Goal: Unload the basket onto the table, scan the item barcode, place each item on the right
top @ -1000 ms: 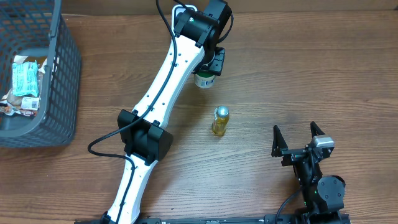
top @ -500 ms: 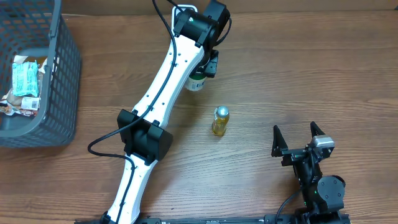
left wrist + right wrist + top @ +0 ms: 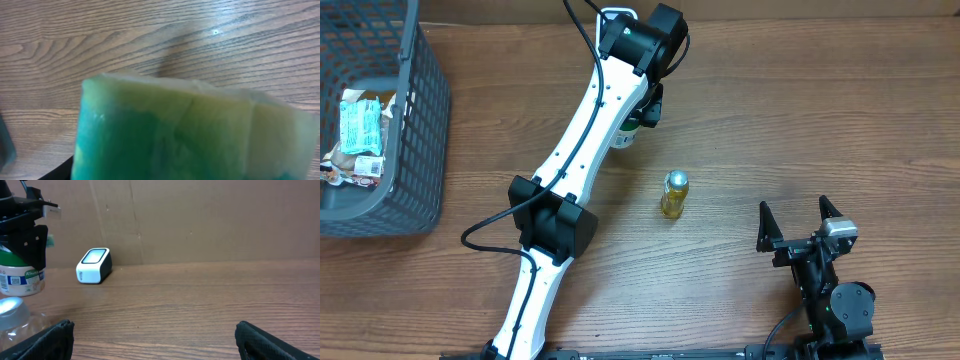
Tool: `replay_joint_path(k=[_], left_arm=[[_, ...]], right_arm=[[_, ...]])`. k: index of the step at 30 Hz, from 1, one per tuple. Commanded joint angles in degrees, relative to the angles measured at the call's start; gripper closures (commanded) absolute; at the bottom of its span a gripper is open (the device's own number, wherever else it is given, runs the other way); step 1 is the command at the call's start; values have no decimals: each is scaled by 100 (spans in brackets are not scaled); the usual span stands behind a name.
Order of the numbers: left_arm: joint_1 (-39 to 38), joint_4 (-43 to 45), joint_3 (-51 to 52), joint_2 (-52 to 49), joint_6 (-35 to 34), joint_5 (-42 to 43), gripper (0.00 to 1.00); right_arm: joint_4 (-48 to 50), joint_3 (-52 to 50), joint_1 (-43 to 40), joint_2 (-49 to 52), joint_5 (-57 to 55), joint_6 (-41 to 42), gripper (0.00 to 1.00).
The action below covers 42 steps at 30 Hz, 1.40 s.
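- Overhead looks straight down on the whole table (image 3: 770, 120) from far.
- Left wrist sits tight against the jar (image 3: 190, 135), which fills its lower frame.
- Right wrist looks low and level across the table toward a wall (image 3: 200, 220); it shares jar and bottle (image 3: 12, 312) with overhead.

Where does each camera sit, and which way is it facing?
Overhead: above the table, looking down; left arm and right claw show.
Left wrist: close on the green jar, wood behind; own fingers not clear.
Right wrist: low, facing the cardboard wall and scanner; own fingers at bottom corners.
Shared: both wrist views show the jar.
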<state>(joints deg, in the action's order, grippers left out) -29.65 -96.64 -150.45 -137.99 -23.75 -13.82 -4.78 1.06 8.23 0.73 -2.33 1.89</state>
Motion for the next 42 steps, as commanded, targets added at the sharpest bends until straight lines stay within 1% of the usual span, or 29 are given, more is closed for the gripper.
replay_joint_path(k=[1, 11, 19, 24, 28, 32, 37, 39, 42], left_arm=[[-87, -17, -35, 39, -142, -162, 88], [-151, -17, -35, 680, -133, -181, 88], [-153, -17, -33, 1001, -7, -179, 89], [-155, -17, 76, 1377, 127, -127, 89], [-129, -17, 704, 1928, 116, -271, 88], [-85, 48, 1788, 2590, -260, -693, 88], [-63, 966, 3027, 3211, -271, -651, 86], [-17, 1274, 3379, 3303, -330, -461, 85], [90, 1869, 3932, 3311, -356, -125, 87]], right_arm=[[15, -61, -37, -57, 9, -26, 0], [15, -61, -37, -57, 9, -26, 0], [15, -61, -37, -57, 9, -24, 0], [15, -61, -37, -57, 9, -24, 0], [15, -61, -37, -57, 9, -26, 0], [15, -61, -37, -57, 9, -26, 0], [15, -61, -37, -57, 9, -26, 0], [15, -61, -37, -57, 9, -26, 0], [15, -61, -37, -57, 9, -24, 0]])
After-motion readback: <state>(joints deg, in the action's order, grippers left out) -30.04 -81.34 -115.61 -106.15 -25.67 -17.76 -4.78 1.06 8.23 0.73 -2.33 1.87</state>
